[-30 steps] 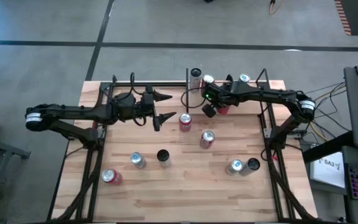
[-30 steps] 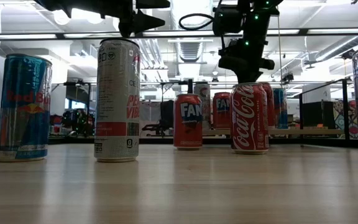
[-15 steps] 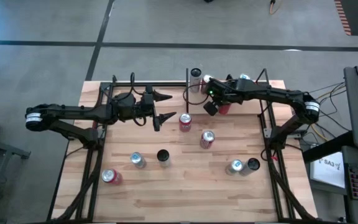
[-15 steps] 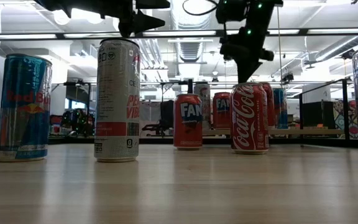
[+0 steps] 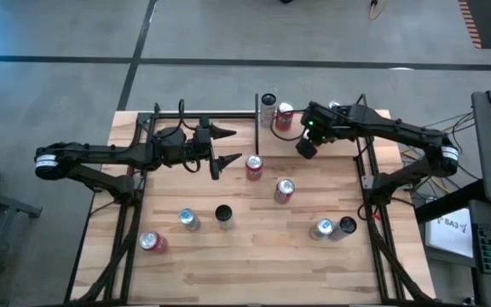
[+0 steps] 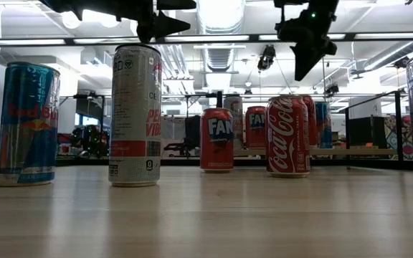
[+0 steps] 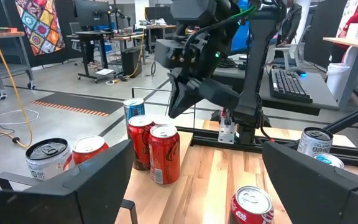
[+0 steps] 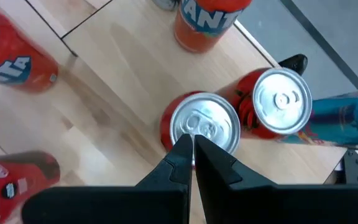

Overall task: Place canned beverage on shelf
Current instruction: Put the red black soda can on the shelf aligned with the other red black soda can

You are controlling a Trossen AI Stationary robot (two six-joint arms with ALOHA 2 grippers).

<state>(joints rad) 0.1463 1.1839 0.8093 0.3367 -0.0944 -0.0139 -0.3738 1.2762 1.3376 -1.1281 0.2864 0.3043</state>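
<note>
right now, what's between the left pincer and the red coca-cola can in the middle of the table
One red Fanta can stands upright between the open left pincer and the red Coca-Cola can, seen in the high view.

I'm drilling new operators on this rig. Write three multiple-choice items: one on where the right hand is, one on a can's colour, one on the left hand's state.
1. Where is the right hand?
A. Resting on the floor
B. Above cans on the shelf
C. Over the table's front left corner

2. What colour is the can under the right hand's fingertips?
A. Red
B. Green
C. Yellow

3. What state is the left hand in?
A. Shut on a can
B. Shut, empty
C. Open, empty

Answers:
1. B: the right hand hangs over cans on the shelf.
2. A: the can has red sides.
3. C: the left hand shows spread fingers with nothing between them.
</note>
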